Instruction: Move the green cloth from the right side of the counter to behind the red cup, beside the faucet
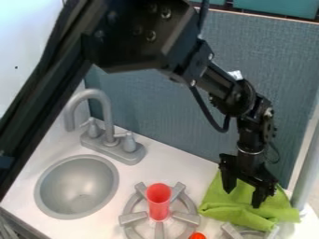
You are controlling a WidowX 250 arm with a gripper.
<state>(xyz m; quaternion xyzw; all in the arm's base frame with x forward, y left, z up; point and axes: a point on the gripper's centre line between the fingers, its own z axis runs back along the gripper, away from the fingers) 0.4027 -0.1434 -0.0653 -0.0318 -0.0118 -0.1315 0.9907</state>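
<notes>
Open countertop (187, 170) lay between the faucet (107, 126) and the green cloth (218, 203). An upright red cup (159, 203) blocked the middle of the burner grate (133, 218); a blue-gray panel (143, 102) rose behind, a gray post (305, 168) beside the cloth.

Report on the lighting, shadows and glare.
Camera view: the wall at upper left is bright, nearly white; the black arm reads dark, with small glints on its bolts; soft shading marks the folds of the green cloth under the gripper; the gray sink has gentle shading.
</notes>
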